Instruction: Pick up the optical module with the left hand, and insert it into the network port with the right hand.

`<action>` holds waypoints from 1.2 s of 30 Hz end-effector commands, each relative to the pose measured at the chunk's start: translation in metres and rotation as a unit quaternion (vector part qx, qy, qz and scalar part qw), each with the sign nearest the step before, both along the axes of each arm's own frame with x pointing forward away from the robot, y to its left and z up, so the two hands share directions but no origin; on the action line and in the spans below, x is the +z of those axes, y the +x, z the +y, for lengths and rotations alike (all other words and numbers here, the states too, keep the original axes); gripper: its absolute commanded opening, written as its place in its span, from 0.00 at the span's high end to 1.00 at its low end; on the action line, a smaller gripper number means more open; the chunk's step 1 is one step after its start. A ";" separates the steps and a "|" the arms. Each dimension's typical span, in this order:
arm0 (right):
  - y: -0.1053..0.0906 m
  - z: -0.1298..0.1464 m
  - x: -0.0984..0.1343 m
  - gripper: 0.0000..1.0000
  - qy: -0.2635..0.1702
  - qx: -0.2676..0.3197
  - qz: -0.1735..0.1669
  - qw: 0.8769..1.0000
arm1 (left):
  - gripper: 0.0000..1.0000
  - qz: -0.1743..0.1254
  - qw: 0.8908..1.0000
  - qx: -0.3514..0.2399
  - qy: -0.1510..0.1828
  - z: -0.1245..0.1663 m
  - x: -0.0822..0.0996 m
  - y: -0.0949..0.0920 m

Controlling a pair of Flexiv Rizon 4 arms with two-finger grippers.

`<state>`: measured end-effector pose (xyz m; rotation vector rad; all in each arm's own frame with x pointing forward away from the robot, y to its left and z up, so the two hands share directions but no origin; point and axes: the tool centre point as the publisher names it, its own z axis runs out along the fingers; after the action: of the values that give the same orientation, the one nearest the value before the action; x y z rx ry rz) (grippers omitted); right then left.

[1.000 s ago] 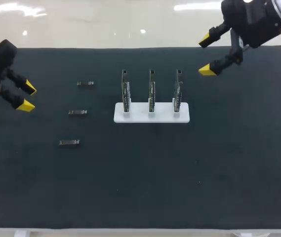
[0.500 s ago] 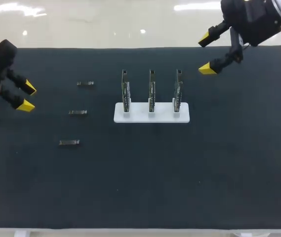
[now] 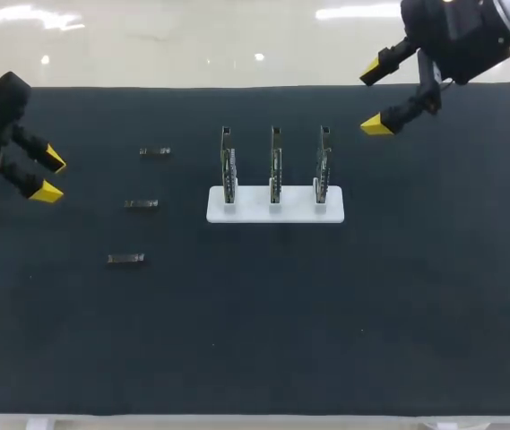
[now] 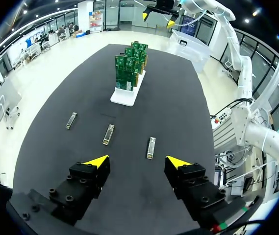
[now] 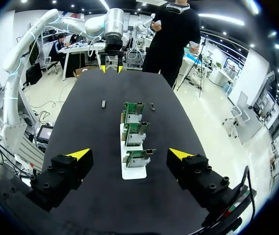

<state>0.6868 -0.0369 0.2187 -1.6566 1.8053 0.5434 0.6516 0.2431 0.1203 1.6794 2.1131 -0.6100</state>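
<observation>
Three optical modules lie flat on the black mat (image 3: 434,296) in the left-centre of the head view, in a slanting row, well apart from each other. The upper optical module (image 3: 154,151) is furthest right, the middle optical module (image 3: 141,204) sits below it, and the lower optical module (image 3: 125,259) is furthest left. None of them is held or touched.

In the left wrist view all three lie ahead of the left gripper (image 4: 137,161). The lower one is closest to it, just ahead of the gap between the fingers.

To the right of the row, in the upper middle of the head view, a white base (image 3: 275,207) carries three upright green circuit boards side by side: the left board (image 3: 229,166), the centre board (image 3: 275,166) and the right board (image 3: 324,166). In the right wrist view the boards stand in a line ahead of the right gripper (image 5: 130,154), between its two fingers but beyond their tips.

The left gripper hangs at the left edge of the head view, well to the left of the modules. Its yellow-tipped fingers are spread, with nothing between them. The right gripper is in the upper right corner of the head view, above the mat's far edge and well apart from the boards. Its fingers are also spread wide and hold nothing.
</observation>
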 end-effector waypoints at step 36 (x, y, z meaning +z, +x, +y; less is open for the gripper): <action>0.001 0.000 0.000 0.00 0.001 0.001 0.000 1.000 | 0.00 -0.002 0.987 -0.057 0.152 -0.046 -0.100 -0.017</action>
<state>0.6867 -0.0370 0.2188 -1.6566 1.8061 0.5429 0.6353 0.2003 0.0243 1.9687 2.2037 -0.3411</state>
